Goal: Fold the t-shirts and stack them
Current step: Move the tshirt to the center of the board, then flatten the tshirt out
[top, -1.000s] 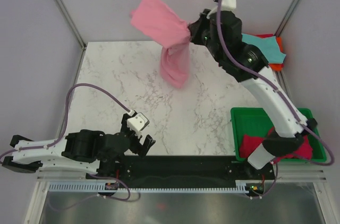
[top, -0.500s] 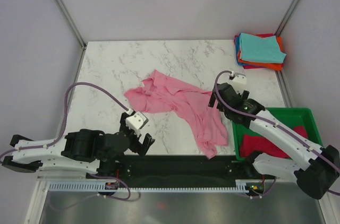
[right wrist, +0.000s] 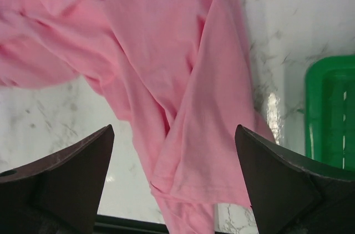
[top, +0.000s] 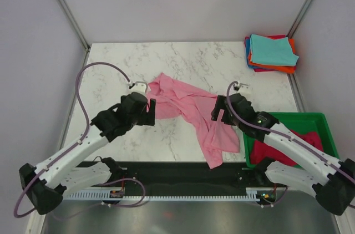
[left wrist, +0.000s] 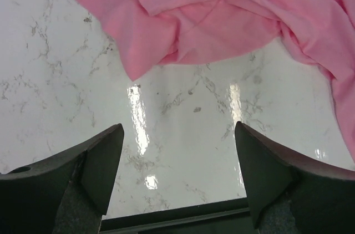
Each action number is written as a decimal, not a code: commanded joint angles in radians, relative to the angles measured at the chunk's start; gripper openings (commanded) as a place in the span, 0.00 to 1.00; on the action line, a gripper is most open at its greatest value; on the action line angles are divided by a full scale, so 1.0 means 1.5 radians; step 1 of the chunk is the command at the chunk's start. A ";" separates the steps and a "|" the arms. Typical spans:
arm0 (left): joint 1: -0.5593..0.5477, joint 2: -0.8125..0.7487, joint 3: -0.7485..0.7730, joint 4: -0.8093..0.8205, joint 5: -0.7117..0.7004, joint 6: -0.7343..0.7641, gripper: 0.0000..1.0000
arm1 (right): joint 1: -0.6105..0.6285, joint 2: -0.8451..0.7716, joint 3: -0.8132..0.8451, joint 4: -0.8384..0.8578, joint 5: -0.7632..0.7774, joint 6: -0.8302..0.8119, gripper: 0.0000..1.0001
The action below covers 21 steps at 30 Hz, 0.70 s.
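Note:
A light pink t-shirt (top: 186,107) lies crumpled across the middle of the marble table, one end hanging over the near edge. My left gripper (top: 151,113) hovers at its left edge, open and empty; in the left wrist view the pink t-shirt (left wrist: 222,18) lies beyond the fingers and bare marble shows between them. My right gripper (top: 217,113) is open above the shirt's right side, and the pink t-shirt (right wrist: 183,106) fills its wrist view, unheld. Folded t-shirts (top: 272,52), teal on top of orange, are stacked at the far right corner.
A green bin (top: 273,120) at the near right holds a red and a magenta shirt (top: 302,148). The bin's edge (right wrist: 330,112) shows at the right in the right wrist view. A black rail (top: 183,176) runs along the table's near edge.
The right gripper swung the pink shirt down from high at the back, let it go and now hovers open over it. The left arm reached forward from the near edge to the shirt's left side.

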 commanded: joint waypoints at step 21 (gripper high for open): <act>0.303 0.454 0.146 0.236 0.257 -0.002 0.62 | 0.031 0.036 -0.048 0.074 -0.102 -0.033 0.98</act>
